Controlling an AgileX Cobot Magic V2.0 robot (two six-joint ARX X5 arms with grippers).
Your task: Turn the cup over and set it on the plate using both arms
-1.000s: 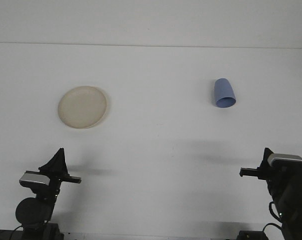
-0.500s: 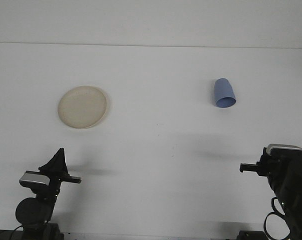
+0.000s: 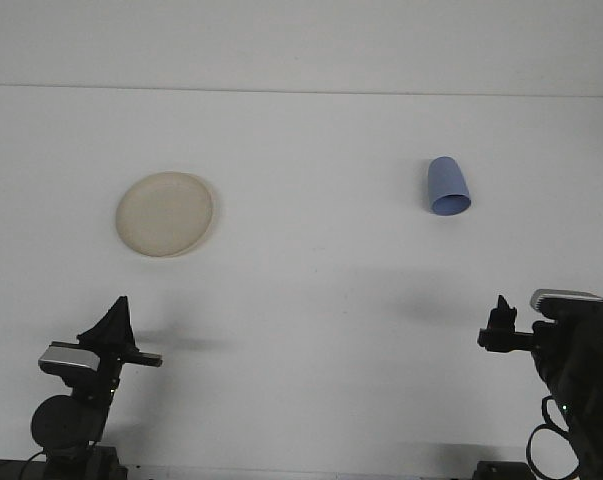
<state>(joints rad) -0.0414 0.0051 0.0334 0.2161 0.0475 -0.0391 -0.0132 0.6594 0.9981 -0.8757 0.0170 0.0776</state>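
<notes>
- Black metal and grey housings fill the near corners: the left arm (image 3: 76, 385) sits low at the left, the right arm (image 3: 571, 385) low at the right, and both are cut off by the bottom edge.
- The left gripper (image 3: 114, 325) shows as a dark pointed shape; whether it is parted or closed cannot be told, and it holds nothing.
- The right gripper (image 3: 499, 325) is small and dark against the white table (image 3: 311, 300); its opening cannot be told either, and nothing is in it.
- Against half a second ago, the right gripper's tip now points up a little rather than lying flat; the left arm looks unchanged.
- Farther back at the left lies the cream plate (image 3: 166, 214), bare.
- Farthest, at the right, the blue cup (image 3: 447, 186) rests tipped on the table, wide rim toward the camera, well apart from the plate and both grippers, unmoved.
</notes>
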